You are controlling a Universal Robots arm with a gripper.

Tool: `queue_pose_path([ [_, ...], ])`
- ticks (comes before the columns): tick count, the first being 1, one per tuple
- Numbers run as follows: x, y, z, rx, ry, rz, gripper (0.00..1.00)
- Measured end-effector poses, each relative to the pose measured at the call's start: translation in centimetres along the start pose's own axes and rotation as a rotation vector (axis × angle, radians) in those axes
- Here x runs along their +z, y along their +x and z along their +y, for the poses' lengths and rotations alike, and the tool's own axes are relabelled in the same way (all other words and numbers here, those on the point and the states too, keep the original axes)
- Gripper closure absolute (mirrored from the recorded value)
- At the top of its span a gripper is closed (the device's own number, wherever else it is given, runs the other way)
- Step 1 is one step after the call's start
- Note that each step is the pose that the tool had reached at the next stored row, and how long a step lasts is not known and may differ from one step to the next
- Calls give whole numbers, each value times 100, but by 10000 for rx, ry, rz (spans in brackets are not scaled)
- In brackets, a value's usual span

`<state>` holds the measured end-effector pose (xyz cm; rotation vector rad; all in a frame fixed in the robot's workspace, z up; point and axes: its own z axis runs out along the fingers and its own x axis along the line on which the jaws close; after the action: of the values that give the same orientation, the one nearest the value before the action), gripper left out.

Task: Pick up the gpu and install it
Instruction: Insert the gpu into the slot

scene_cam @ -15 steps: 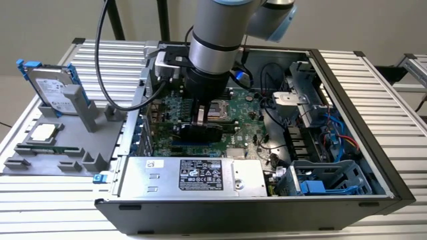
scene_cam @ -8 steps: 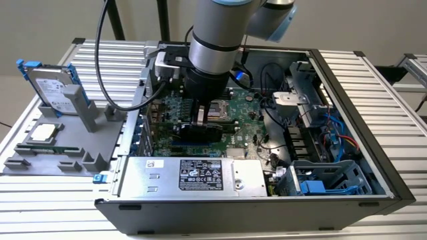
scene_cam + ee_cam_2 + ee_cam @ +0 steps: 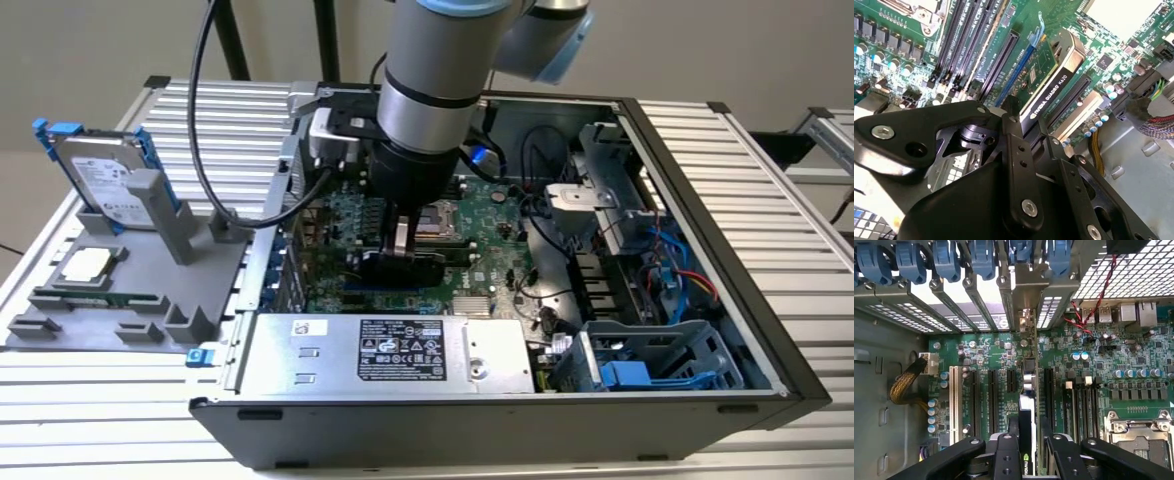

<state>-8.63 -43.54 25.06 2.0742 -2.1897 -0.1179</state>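
One gripper (image 3: 1016,125) clenches the gpu (image 3: 1054,75) edge-on at frame centre above the motherboard's (image 3: 989,347) expansion slots inside the computer case (image 3: 694,160), so pickup looks done while seating appears unfinished.

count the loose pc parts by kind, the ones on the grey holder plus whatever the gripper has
hard drive: 1, standing on the grey holder
processor chip: 1, lying on the holder
memory stick: 1, lying on the holder
gpu: 1, gripped in the gripper
total: 4
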Motion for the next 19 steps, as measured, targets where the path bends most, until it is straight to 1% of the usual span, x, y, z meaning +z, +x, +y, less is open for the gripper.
queue_pose_path([
  [4, 10, 2, -1, 2, -2, 7, 100],
  [8, 45, 1, -6, 2, -3, 13, 100],
  [11, 64, -1, -9, 0, 3, 0, 100],
  [13, 76, -2, -11, 0, 0, 3, 100],
  [15, 100, -1, -14, 1, -5, 16, 100],
  [17, 122, -2, -16, 3, -6, 9, 100],
  [19, 124, -3, -17, 2, -1, 5, 100],
])
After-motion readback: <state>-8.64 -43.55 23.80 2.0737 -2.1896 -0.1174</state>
